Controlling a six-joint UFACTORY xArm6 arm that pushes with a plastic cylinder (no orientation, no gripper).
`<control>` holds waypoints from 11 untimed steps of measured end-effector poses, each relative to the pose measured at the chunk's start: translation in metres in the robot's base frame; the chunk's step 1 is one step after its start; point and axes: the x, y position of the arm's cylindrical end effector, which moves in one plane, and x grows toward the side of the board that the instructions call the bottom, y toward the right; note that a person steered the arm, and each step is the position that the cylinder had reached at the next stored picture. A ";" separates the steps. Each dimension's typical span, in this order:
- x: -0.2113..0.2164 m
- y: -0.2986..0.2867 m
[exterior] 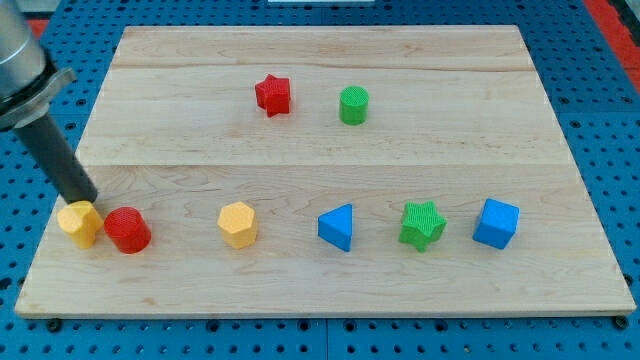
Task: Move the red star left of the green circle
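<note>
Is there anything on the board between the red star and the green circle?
No. In the camera view, only bare wood lies between the red star and the green circle. My tip is far off, beside the yellow block.

Rod (55,160) upper part runs out of the view's top-left corner; its mount is cut off there. The tip (88,200) sits right at the top edge of the yellow block (79,223), so contact versus just-above can't be told. Yellow block's shape unclear, part hidden behind the rod's end; its right side meets the red cylinder (127,230), touching or a hair apart not clear. Wooden board (320,290) lower-left corner edge dark, underside hidden. Blue perforated table (600,120) cut off on all sides; red strip (622,12) at top right too cropped to identify.
</note>
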 end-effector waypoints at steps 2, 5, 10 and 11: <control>0.001 -0.023; -0.148 0.090; -0.170 0.213; -0.183 0.235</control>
